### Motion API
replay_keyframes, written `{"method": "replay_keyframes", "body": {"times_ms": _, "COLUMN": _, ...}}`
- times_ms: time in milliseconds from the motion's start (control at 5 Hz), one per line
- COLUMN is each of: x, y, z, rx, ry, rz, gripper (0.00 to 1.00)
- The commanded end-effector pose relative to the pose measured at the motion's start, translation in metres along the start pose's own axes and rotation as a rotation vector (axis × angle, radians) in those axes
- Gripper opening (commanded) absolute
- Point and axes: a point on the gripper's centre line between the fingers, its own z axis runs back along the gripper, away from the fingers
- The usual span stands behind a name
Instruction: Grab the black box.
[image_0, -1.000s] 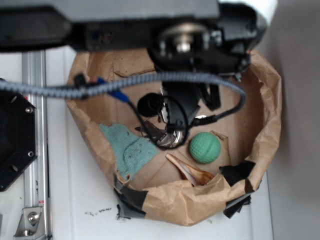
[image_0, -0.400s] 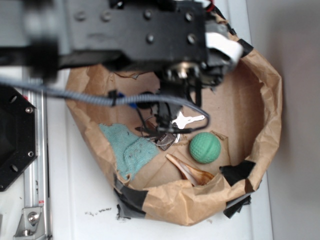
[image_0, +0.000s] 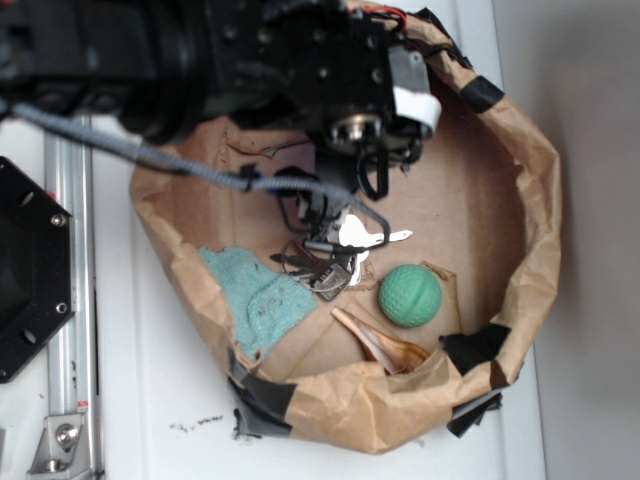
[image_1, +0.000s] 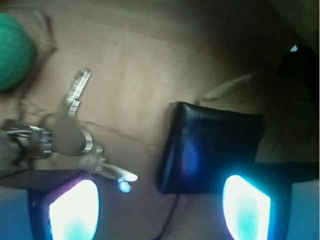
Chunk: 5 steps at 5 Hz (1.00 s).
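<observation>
A crumpled brown paper bag (image_0: 520, 200) with black tape strips (image_0: 262, 402) at its rim is seen on the white table (image_0: 150, 400), and beneath the black arm (image_0: 200, 50) lie a teal cloth (image_0: 262, 300), a green ball (image_0: 410, 295), a bunch of keys (image_1: 65, 132) and a shell-like piece (image_0: 375, 342). In the wrist view the gripper (image_1: 160, 207) is held wide apart – its two lit pads (image_1: 72, 210) stand well separated, nothing gripped – and the black box (image_1: 212, 145) lies flat on the bag floor, apparently just ahead of one pad, beside the keys.
</observation>
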Motion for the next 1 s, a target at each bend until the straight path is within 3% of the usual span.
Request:
{"method": "replay_keyframes", "body": {"times_ms": 0, "x": -0.01, "y": 0.034, "z": -0.001, "rx": -0.051, "ry": -0.059, "rz": 0.102, "gripper": 1.0}}
{"method": "replay_keyframes", "body": {"times_ms": 200, "x": -0.02, "y": 0.044, "z": -0.005, "rx": -0.059, "ry": -0.053, "rz": 0.137, "gripper": 1.0}}
{"method": "replay_keyframes", "body": {"times_ms": 800, "x": 0.031, "y": 0.033, "z": -0.004, "rx": -0.017, "ry": -0.07, "rz": 0.127, "gripper": 1.0}}
